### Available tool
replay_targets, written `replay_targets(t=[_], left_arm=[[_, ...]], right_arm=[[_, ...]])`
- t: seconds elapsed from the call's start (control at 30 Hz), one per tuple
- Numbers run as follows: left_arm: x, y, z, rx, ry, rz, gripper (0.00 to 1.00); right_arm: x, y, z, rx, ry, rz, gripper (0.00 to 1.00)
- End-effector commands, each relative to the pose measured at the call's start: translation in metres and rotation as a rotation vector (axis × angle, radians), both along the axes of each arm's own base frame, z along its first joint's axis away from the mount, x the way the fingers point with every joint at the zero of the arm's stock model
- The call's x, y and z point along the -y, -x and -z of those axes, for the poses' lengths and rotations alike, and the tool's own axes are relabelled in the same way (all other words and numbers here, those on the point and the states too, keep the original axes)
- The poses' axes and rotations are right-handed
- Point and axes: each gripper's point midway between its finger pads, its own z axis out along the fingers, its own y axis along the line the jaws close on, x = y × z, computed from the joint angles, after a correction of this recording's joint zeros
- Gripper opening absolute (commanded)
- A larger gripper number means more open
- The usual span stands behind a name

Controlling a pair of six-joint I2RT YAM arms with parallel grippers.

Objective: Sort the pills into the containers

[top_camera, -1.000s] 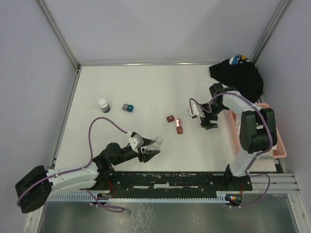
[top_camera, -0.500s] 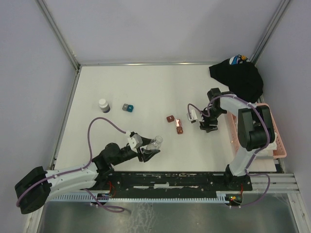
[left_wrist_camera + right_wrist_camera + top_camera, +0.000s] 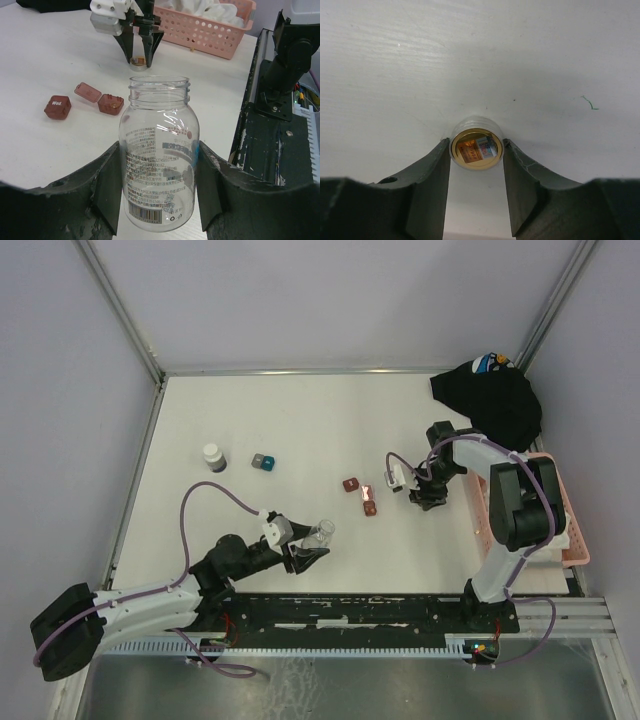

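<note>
My left gripper (image 3: 310, 548) (image 3: 159, 167) is shut on an open, empty clear labelled bottle (image 3: 320, 533) (image 3: 159, 150), held upright near the table's front. A closed dark-red box (image 3: 350, 484) (image 3: 57, 107) and an open one with a pale inside (image 3: 369, 503) (image 3: 110, 104) lie mid-table. My right gripper (image 3: 430, 502) (image 3: 139, 59) (image 3: 476, 146) points down at the table right of the boxes. Its fingers touch both sides of a small clear vial with an amber top (image 3: 476, 149) (image 3: 138, 62). No loose pills show.
A white-capped dark bottle (image 3: 212, 457) and a grey and teal box pair (image 3: 263, 461) stand at the left. A black cloth (image 3: 490, 400) lies at the back right. A pink slatted basket (image 3: 560, 530) (image 3: 200, 27) sits along the right edge.
The right gripper has swung in and down from its spot a second ago and now sits over the small vial. The left arm and bottle have not moved.
</note>
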Motion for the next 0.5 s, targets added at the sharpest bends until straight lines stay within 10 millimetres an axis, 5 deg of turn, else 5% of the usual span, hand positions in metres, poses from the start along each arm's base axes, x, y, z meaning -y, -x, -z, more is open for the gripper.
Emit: replay_targets(t=[0.0, 0.1, 0.3, 0.47], left_arm=[[0.004, 0.003, -0.017, 0.021, 0.062, 0.021, 0.03], [0.008, 0.009, -0.020, 0.046, 0.065, 0.070, 0.03], [0.025, 0.022, -0.021, 0.098, 0.015, 0.203, 0.03], [0.042, 0.022, -0.020, 0.097, -0.023, 0.268, 0.03]], right_arm=[[-0.027, 0.005, -0.042, 0.006, -0.150, 0.044, 0.35], [-0.056, 0.013, -0.092, -0.011, -0.322, 0.086, 0.30], [-0.108, 0.060, -0.187, -0.088, -0.655, 0.025, 0.29], [-0.135, 0.098, -0.235, -0.139, -0.807, -0.051, 0.29]])
